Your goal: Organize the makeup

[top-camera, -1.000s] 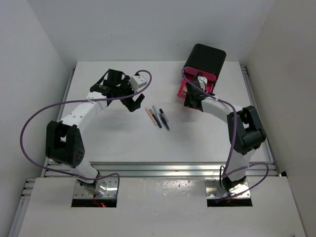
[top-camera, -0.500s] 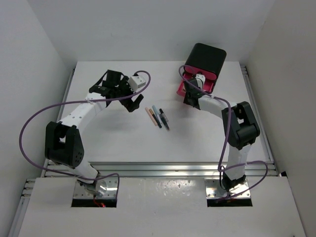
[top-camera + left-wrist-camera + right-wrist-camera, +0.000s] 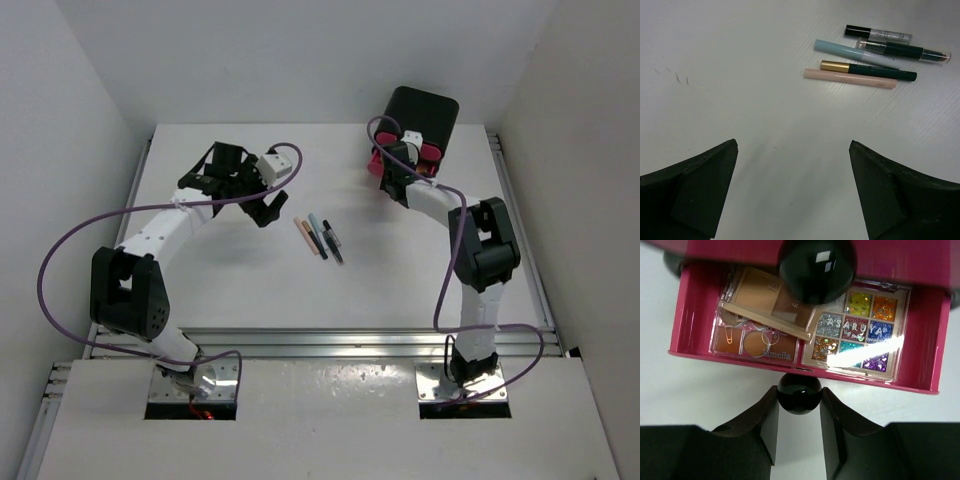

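White walls enclose a white surface (image 3: 220, 270) on three sides, with both arms reaching out from its near edge. At the far right stands a black box (image 3: 428, 112) with pink drawer fronts.

The right tool (image 3: 799, 390) is at that box, its two dark fingers (image 3: 767, 415) closed on the round black drawer knob (image 3: 799, 393) of a pink drawer (image 3: 690, 305) that stands pulled out. Inside the drawer lie the eyeshadow palettes. A glitter palette (image 3: 857, 327) of bright squares sits on the right. A nude palette (image 3: 755, 342) with round pans sits on the left, and another tan one (image 3: 757, 292) lies tilted across it (how far they overlap is hard to tell). A second black knob (image 3: 817, 265), on the drawer above, hangs over the far edge of the view.

The left tool (image 3: 792, 150) hovers over bare surface at the far left, jaws spread wide and holding nothing. Just right of it, near the middle of the surface, the pencils (image 3: 320, 238) lie side by side, well apart from the box. The left wrist view shows them as a beige pencil (image 3: 850, 78), a dark green pencil (image 3: 880, 73) with a gold end, a pale blue pencil (image 3: 840, 49), a dark pencil (image 3: 905, 51) under a clear cap, and a clear tube (image 3: 885, 35) with a black cap.
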Controlling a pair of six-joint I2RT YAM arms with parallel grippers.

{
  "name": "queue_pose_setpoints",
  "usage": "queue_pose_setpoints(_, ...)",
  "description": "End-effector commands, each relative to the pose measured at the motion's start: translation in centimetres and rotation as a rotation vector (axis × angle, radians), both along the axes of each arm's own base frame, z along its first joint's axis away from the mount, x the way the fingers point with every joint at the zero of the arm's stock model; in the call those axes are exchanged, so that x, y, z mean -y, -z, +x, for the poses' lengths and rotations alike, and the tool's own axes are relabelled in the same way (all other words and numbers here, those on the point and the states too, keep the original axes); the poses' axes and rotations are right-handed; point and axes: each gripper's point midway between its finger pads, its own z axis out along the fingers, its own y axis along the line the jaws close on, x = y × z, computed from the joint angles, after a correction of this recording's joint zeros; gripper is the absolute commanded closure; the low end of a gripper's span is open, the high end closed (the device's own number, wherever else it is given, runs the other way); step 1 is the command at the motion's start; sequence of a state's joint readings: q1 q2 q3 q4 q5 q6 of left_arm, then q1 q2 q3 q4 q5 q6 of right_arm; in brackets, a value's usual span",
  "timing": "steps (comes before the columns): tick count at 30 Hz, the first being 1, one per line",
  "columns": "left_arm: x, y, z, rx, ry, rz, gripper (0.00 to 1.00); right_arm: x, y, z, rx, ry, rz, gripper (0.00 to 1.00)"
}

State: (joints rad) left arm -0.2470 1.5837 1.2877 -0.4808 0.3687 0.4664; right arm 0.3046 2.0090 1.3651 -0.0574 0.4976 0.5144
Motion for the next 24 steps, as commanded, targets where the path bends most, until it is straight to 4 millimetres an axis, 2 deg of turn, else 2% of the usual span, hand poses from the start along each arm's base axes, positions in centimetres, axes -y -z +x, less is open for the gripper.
queue_pose_setpoints(1,-0.5,-0.6,0.5,0.03,-0.01,0.0,0.0,1.2,-5.0,4.9,0.191,0.039,0.013,1.0)
queue_pose_setpoints(7,-0.5,-0.5,0.8,0.032,-0.017,0.007,0.0,1.4,-6.3,7.0,0.244,0.006,-0.002,0.99)
queue_pose_setpoints(11,-0.5,-0.5,0.8,0.031,-0.017,0.007,0.0,2.7,-5.7,8.2,0.246,0.009,-0.004,0.97)
queue_pose_setpoints(17,-0.5,-0.1,0.8,0.018,-0.023,0.004,0.0,2.5,-5.5,8.8,0.253,-0.049,-0.02,0.9)
queue_pose_setpoints(22,-0.5,-0.1,1.1,0.018,-0.023,0.004,0.0,2.0,-5.6,8.3,0.255,-0.091,-0.012,0.77)
queue_pose_setpoints(23,-0.5,-0.1,1.1,0.018,-0.023,0.004,0.0,2.0,-5.1,7.9,0.243,-0.097,-0.005,0.67)
queue_pose_setpoints(24,-0.5,-0.1,1.1,0.018,-0.023,0.004,0.0,1.5,-5.2,7.4,0.244,-0.118,0.008,0.62)
